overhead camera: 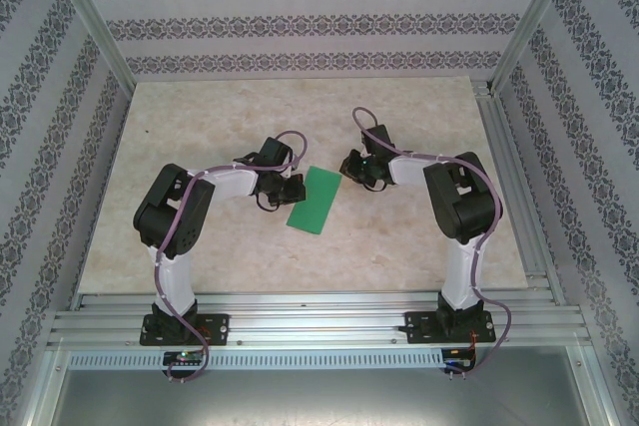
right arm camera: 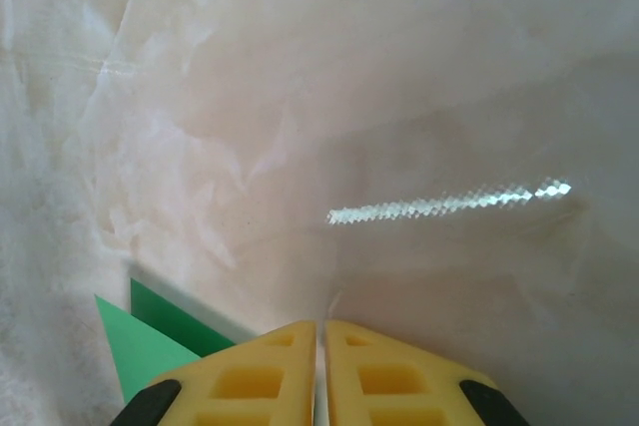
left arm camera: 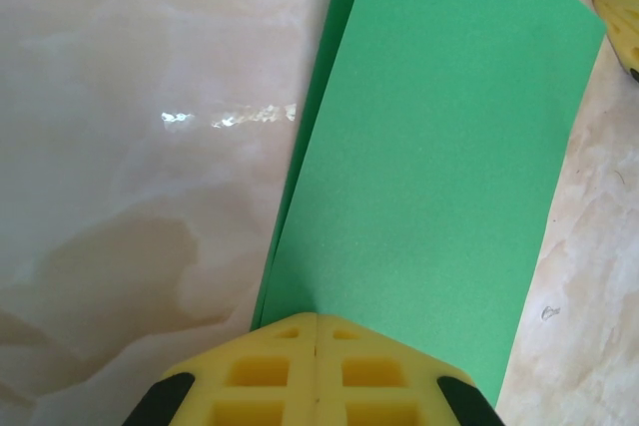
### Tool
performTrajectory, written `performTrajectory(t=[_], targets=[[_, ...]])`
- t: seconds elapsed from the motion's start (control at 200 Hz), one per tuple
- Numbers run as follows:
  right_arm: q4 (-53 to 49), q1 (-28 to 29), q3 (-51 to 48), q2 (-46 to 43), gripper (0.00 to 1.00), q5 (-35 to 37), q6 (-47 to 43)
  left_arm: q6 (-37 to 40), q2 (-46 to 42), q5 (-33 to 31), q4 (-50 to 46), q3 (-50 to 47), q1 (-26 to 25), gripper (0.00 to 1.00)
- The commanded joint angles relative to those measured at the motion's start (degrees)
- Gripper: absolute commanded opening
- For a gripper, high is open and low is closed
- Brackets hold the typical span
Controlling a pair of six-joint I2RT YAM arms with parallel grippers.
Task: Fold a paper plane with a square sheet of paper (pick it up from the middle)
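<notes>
The square sheet of paper (overhead camera: 315,199) lies near the middle of the table (overhead camera: 419,246), folded over into a narrow green rectangle whose long sides run obliquely from the near-left toward the far-right. In the left wrist view two layers show along the left long edge of the sheet (left arm camera: 429,157), the lower layer projecting slightly past the upper one. The left gripper (overhead camera: 290,187) sits at the left long side of the sheet. Its yellow fingers (left arm camera: 270,376) are almost together, and their tips overlap the left long edge of the paper. Whether the tips press on the paper cannot be determined. The right gripper (overhead camera: 349,165) sits at the far-right corner of the sheet, and a yellow part of it shows at the upper right of the left wrist view. Its fingers (right arm camera: 379,376) stand almost together, separated by a thin slit. A two-layer corner of the sheet (right arm camera: 145,341) projects from under the left side of these fingers. Whether this corner is gripped cannot be determined.
</notes>
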Motion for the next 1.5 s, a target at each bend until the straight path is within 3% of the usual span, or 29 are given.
performTrajectory(t=[0.0, 0.125, 0.43, 0.909, 1.149, 1.494], targets=[[-2.0, 0.9, 0.7, -6.2, 0.13, 1.8, -2.1, 1.1, 2.8, -6.0, -4.9, -2.3, -0.6, 0.03], [-3.2, 2.5, 0.6, -9.7, 0.14, 0.1, -3.4, 1.2, 2.8, -6.1, -4.9, -2.3, -0.6, 0.03], [-1.6, 4.7, 1.1, -3.7, 0.14, -3.2, -1.9, 1.3, 2.5, -6.0, -5.0, -2.4, -0.5, 0.03], [-1.9, 2.4, -1.3, -1.1, 0.13, 0.9, -1.8, 2.5, 1.6, -5.0, -6.1, -0.7, -0.6, 0.04], [0.7, 5.8, -3.6, -7.8, 0.14, -1.7, -1.5, 3.6, 0.2, -2.7, -6.7, 3.1, -0.6, 0.1], [5.4, 10.0, -7.5, -4.9, 0.14, -4.1, 1.4, 4.6, 2.3, -2.1, -7.1, 6.7, -0.7, 0.13]])
